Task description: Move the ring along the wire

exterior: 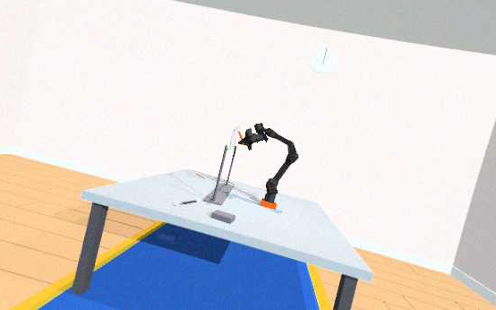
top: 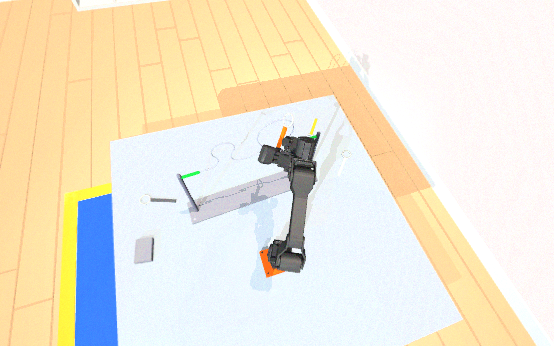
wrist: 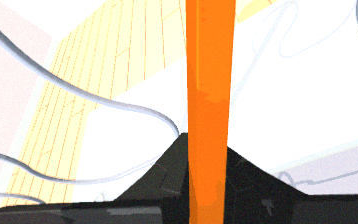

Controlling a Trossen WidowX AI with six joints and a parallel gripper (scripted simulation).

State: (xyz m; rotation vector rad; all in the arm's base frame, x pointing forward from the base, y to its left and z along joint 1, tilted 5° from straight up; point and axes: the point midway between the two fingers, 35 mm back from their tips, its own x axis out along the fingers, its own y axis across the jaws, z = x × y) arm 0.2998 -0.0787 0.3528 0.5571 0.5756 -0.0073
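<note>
Pale tabletop [top: 210, 280] [exterior: 286, 233] is lying beneath the gripper [top: 281, 149] [exterior: 242, 142] [wrist: 207, 172], which is pinching the orange handle [top: 282, 136] [exterior: 241, 135] [wrist: 210, 65] near the far post [top: 317, 142]. Any overshoot or tilting around the bend could be bringing the ring against the thin grey wire [top: 231, 146] [wrist: 80, 92].

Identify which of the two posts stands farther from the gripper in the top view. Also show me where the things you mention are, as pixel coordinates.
The post [top: 188, 192] at the bar's left end in the top view, near the grey block [top: 144, 250] [exterior: 223, 217]; the other stands beside the gripper [top: 281, 149] [exterior: 243, 142] [wrist: 207, 175].
</note>
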